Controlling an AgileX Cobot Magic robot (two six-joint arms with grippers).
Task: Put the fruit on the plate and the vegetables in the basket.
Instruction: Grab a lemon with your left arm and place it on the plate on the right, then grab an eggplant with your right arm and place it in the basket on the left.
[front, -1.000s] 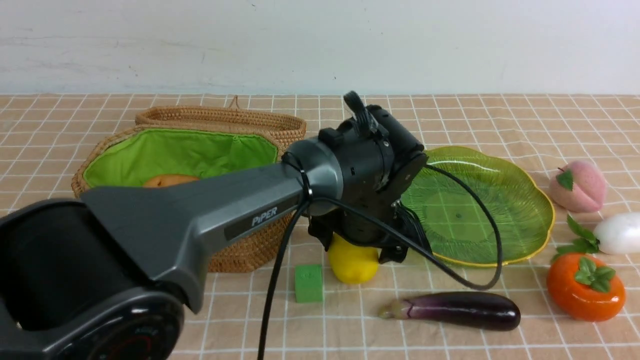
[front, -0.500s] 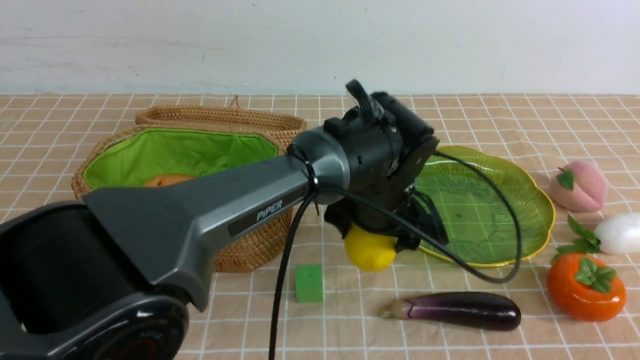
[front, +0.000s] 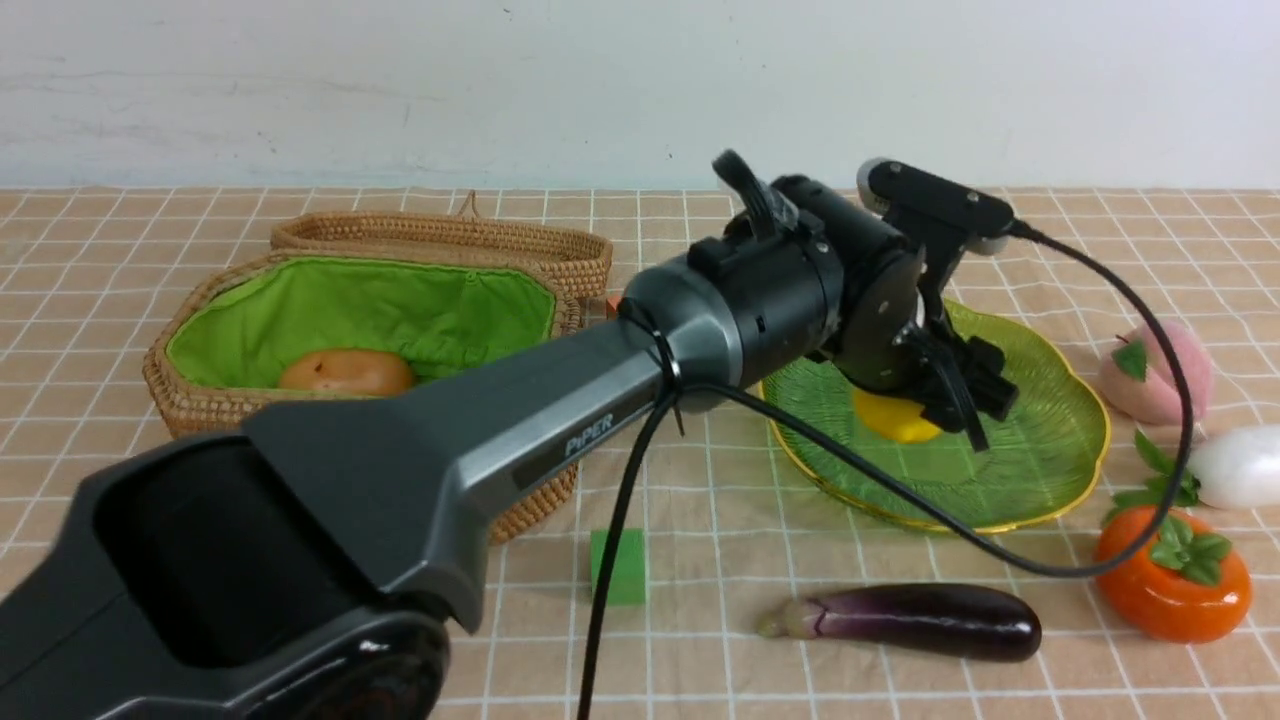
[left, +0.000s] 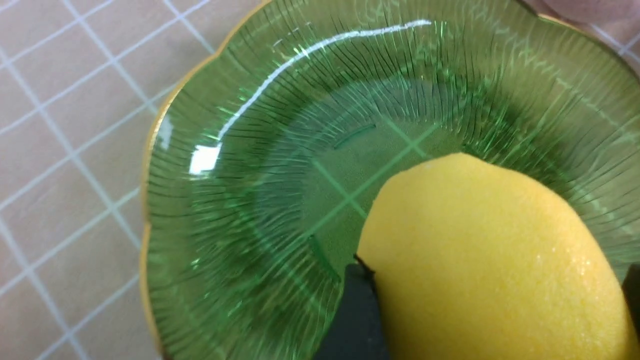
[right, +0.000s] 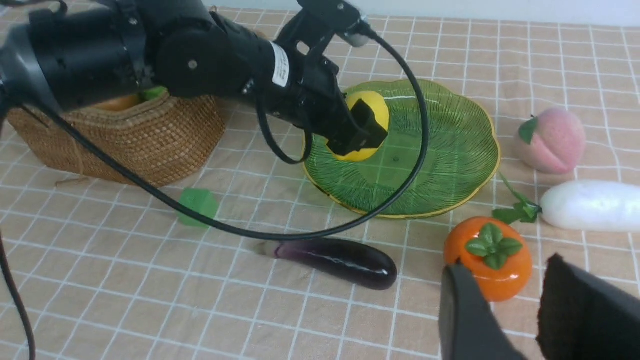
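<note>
My left gripper (front: 930, 410) is wide open around the yellow lemon (front: 895, 420) and holds it low over the green plate (front: 1040, 440); whether the lemon touches the glass I cannot tell. The wrist view shows the lemon (left: 490, 260) between the dark fingers (left: 360, 310) over the plate's middle (left: 240, 200). A tan potato (front: 345, 372) lies in the green-lined basket (front: 200, 400). The eggplant (front: 910, 620), persimmon (front: 1170, 575), peach (front: 1165, 375) and white radish (front: 1235, 465) lie on the cloth. My right gripper (right: 505, 265) hangs open and empty high above the table.
A small green cube (front: 618, 565) sits on the checked cloth in front of the basket. The left arm's black cable (front: 1000, 555) loops down over the plate's front rim toward the eggplant. The basket's woven lid (front: 440, 235) lies open behind it.
The left gripper has lifted the lemon off the cloth beside the basket and carried it right and back, over the plate. The potato, earlier half hidden by the arm, now shows.
</note>
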